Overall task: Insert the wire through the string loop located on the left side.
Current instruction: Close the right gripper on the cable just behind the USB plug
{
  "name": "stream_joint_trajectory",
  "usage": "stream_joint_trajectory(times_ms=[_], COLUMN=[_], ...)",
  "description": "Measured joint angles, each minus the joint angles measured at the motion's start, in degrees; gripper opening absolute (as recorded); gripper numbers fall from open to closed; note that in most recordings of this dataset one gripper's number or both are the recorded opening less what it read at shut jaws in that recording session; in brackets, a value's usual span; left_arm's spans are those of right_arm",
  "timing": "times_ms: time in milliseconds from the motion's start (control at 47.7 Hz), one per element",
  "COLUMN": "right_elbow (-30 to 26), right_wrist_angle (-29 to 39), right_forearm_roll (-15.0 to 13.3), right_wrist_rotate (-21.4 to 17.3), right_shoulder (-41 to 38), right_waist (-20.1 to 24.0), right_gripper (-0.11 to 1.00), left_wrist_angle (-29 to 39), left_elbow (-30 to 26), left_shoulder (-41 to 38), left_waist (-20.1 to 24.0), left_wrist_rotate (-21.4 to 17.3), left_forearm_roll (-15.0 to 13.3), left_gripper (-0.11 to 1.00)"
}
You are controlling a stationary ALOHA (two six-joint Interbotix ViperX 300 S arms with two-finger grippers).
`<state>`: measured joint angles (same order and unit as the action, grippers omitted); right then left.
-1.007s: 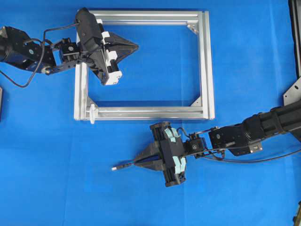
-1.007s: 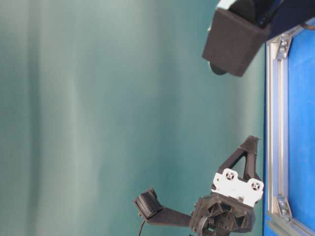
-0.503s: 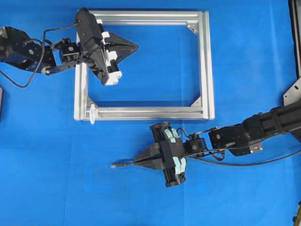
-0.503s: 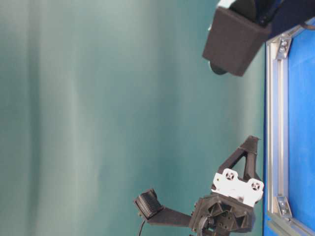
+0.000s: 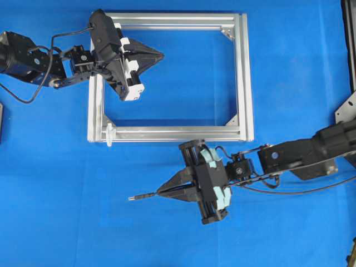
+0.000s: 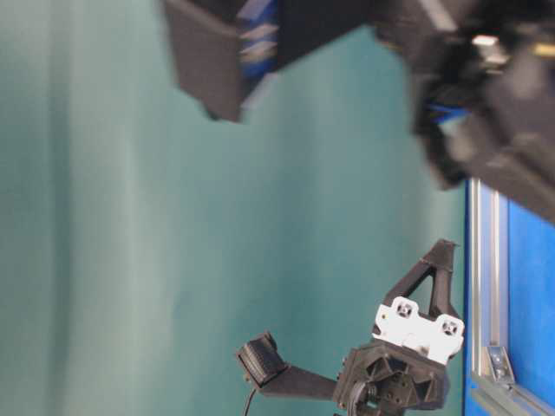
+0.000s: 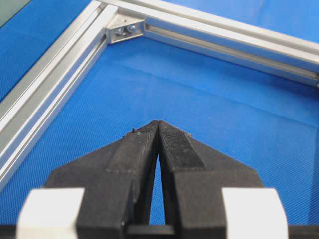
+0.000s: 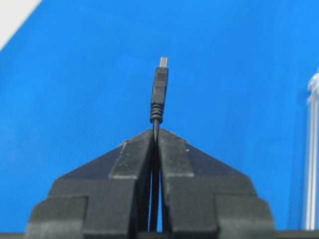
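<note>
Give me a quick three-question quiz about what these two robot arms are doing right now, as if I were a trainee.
1. True or false: the right gripper grips the wire.
2. Which corner of the silver frame carries the string loop in the overhead view: A lower left, B upper right, C lower right?
3. What does the left gripper hold?

Key: 1 true, plug tip sticking out beyond the fingers. 2 A. 3 nothing; its fingers are shut, empty, over the frame.

Left gripper (image 5: pixel 158 55) and right gripper (image 5: pixel 161 192), jaws closed.
</note>
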<state>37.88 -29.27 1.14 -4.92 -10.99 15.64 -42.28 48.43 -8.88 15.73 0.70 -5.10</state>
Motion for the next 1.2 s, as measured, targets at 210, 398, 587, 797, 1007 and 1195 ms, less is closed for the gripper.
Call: stream_joint_trajectory(times_ms=[210, 398, 587, 797, 1007, 1195], right_elbow=[0.09, 0.00, 0.09, 0.18, 0.18, 0.18], right_wrist_angle=[1.58, 1.58, 1.67, 1.67, 1.76, 1.67], right_forearm_roll=[0.00, 0.00, 0.00, 0.00, 0.00, 0.00], right_wrist_rotate=[0.18, 0.18, 0.18, 0.18, 0.18, 0.18], right_shoulder=[1.14, 1.14, 1.14, 1.14, 1.14, 1.14], right_waist=[0.00, 0.09, 0.09, 0.09, 0.09, 0.09], right_gripper=[0.00, 0.00, 0.00, 0.00, 0.00, 0.00], left_wrist_angle=[0.00, 0.00, 0.00, 0.00, 0.00, 0.00], left_elbow=[0.00, 0.00, 0.00, 0.00, 0.00, 0.00], left_shoulder=[0.00, 0.00, 0.00, -0.09, 0.00, 0.00], left_waist=[0.00, 0.00, 0.00, 0.00, 0.00, 0.00], left_wrist_rotate=[-0.09, -0.09, -0.09, -0.09, -0.09, 0.00], left_forearm_roll=[0.00, 0.00, 0.09, 0.09, 0.09, 0.00], left_gripper=[0.00, 0.00, 0.00, 0.00, 0.00, 0.00])
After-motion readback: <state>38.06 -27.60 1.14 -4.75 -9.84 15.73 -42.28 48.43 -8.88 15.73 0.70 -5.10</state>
